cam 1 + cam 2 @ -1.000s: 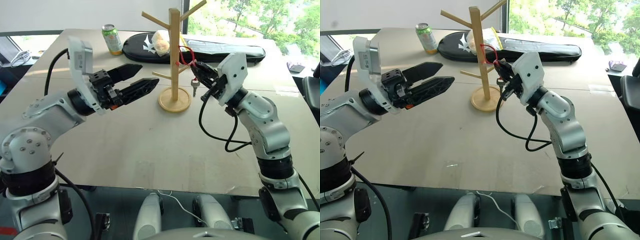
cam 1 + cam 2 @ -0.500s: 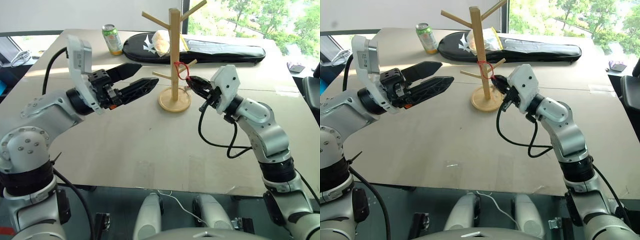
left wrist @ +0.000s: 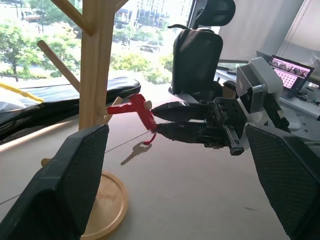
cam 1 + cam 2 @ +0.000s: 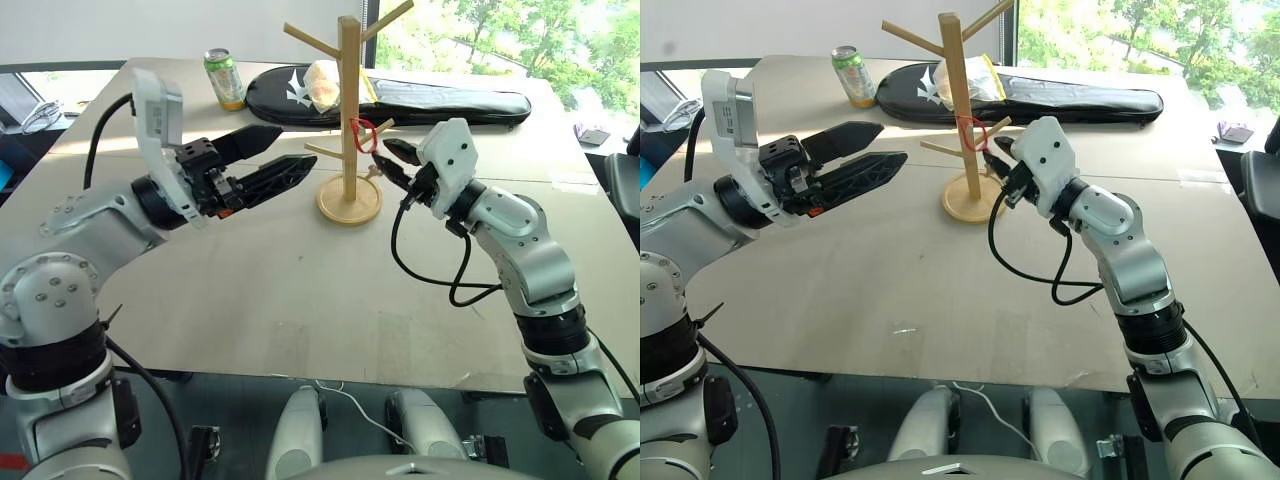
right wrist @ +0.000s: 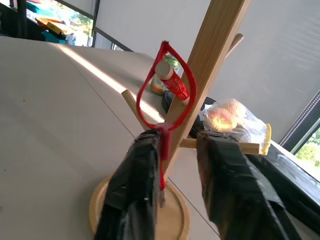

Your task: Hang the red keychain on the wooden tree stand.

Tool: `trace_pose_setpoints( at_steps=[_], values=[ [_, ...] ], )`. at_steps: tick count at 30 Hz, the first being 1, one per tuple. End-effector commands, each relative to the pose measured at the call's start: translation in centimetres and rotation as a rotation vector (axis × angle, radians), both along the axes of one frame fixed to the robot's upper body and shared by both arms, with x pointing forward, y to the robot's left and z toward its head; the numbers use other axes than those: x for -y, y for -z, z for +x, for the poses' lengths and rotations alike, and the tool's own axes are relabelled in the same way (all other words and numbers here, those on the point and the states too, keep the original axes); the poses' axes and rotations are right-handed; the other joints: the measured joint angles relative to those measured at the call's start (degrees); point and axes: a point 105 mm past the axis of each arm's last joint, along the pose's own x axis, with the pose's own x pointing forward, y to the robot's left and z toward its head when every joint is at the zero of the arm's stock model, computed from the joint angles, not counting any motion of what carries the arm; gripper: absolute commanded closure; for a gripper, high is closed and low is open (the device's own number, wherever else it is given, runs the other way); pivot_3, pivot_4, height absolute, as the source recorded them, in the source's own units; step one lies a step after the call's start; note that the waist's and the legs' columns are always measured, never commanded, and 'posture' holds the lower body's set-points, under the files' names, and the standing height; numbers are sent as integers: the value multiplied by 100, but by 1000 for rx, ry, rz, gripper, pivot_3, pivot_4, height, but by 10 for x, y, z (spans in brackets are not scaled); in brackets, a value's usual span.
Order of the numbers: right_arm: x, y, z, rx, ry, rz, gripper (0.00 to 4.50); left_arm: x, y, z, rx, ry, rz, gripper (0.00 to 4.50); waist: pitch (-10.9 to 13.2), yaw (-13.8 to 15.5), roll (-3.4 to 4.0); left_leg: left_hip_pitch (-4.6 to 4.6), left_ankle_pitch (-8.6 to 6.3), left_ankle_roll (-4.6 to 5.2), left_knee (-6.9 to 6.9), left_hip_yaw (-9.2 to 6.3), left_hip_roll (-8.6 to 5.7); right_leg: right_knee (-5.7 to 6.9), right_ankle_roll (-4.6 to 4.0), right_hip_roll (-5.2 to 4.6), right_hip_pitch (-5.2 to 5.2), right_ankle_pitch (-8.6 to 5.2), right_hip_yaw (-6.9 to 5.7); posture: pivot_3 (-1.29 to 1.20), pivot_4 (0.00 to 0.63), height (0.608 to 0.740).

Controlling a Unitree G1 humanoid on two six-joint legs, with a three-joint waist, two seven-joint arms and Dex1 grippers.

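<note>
wooden tree stand point(image 4: 348, 110) top cropped

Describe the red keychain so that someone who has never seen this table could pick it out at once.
Find the wooden tree stand at the middle of the table. On a lower peg facing the right pincer hangs the red keychain, a thin red cord loop with a small silver key dangling below. It is the only red loop on the stand.

— What surrounds the setup?
— A broad pale table point(image 4: 300, 290) fills the room's middle, with bright windows point(image 4: 500, 40) behind it showing sunlit green trees.
— Anything else?
— A black office chair point(image 3: 197, 55), a lit monitor point(image 3: 292, 67), and a grey wall point(image 4: 120, 25).
</note>
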Motion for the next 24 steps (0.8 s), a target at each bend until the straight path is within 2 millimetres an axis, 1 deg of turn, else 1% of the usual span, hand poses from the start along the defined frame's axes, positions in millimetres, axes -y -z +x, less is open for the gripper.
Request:
trace_pose_setpoints(
  at_steps=[1,3,4,5,8,11,13,17,20,24],
  values=[
    [8,-10,-9,28,-27,-20,1381,-2,-12,-6,62,3,11,0,0,4,0,0,0,0,0,0,0,0,0,0,0,0,0,0,150,740],
    [19,-7,-11,-3,-45,-50,212,-7,-8,-2,47,-30,41,0,0,4,0,0,0,0,0,0,0,-1,0,0,0,0,0,0,150,740],
    [26,-7,-13,-39,-68,-62,89,-11,-5,2,27,-54,69,0,1,5,0,0,0,0,0,1,0,-1,0,0,0,0,0,0,150,740],
    [31,-8,-16,-71,-94,-72,89,-16,-2,5,17,-75,93,0,1,3,1,0,0,1,0,1,0,-1,0,0,0,0,0,0,150,740],
    [41,-18,-22,-124,-157,-86,89,-29,-2,11,8,-101,140,0,1,1,0,1,-1,1,-1,2,-1,-1,0,0,0,-1,1,0,150,740],
    [50,-31,-20,-129,-154,-81,89,-39,-4,16,17,-114,179,0,2,-33,2,5,-1,1,-5,3,0,-1,0,2,-1,-1,2,0,150,740],
    [54,-34,-17,-123,-142,-80,89,-41,-6,19,27,-111,190,0,2,-21,2,6,-1,1,-8,2,0,-1,-1,4,-2,-1,1,0,150,740],
    [56,-30,-15,-120,-120,-83,89,-39,-8,18,40,-78,213,0,4,-2,0,-3,-1,2,-9,3,0,-8,0,1,-3,-1,1,0,150,740],
    [52,-23,-27,-168,-180,-95,89,-37,-4,14,29,-49,266,0,4,3,0,-5,-1,2,-9,4,-1,-9,0,0,-5,-1,1,0,150,740],
    [52,-27,-31,-176,-197,-88,89,-42,-6,15,34,-52,286,0,4,-9,1,-4,-1,2,-8,5,0,-3,0,0,-9,-1,2,0,150,740]
  ],
)
